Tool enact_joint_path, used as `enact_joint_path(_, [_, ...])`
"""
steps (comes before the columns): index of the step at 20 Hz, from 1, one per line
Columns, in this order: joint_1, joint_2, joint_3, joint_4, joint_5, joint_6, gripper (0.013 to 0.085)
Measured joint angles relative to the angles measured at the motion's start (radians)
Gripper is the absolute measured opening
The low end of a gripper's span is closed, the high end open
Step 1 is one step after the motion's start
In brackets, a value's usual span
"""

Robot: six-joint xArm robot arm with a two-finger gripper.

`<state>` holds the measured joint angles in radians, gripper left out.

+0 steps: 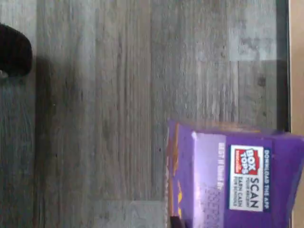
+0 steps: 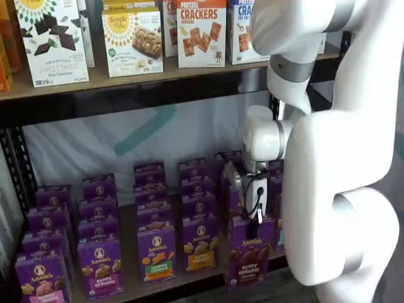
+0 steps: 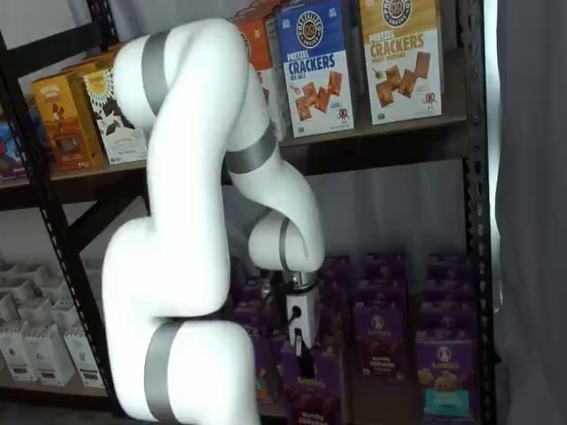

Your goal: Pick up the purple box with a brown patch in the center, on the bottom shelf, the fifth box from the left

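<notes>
The gripper (image 3: 302, 347) is closed on the top of the purple box (image 2: 250, 251), which hangs upright just below it, long axis vertical, printed face outward, in front of the bottom shelf (image 2: 129, 222). Its face reads "Annie's" and "bunny grahams" over brown cookies. In the wrist view its top flap (image 1: 247, 178) carries a "Box Tops" patch with "SCAN". Beneath lies grey wood-grain floor (image 1: 104, 118). Behind the gripper stand rows of purple cartons (image 2: 156, 251); above it, boxes (image 3: 317, 64) marked "Pretzel Crackers".
</notes>
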<state>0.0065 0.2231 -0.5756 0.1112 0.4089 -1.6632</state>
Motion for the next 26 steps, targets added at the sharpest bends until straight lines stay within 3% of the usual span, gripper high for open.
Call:
enact_joint_path(7, [0.054,-0.153,0.106,0.047,0.019,0.013,0.033])
enact_joint_path(17, [0.131,-0.394,0.231,-0.035,0.089,0.171,0.033])
enact_joint_path(26, [0.194,-0.548,0.275,-0.1,0.179,0.292,0.033])
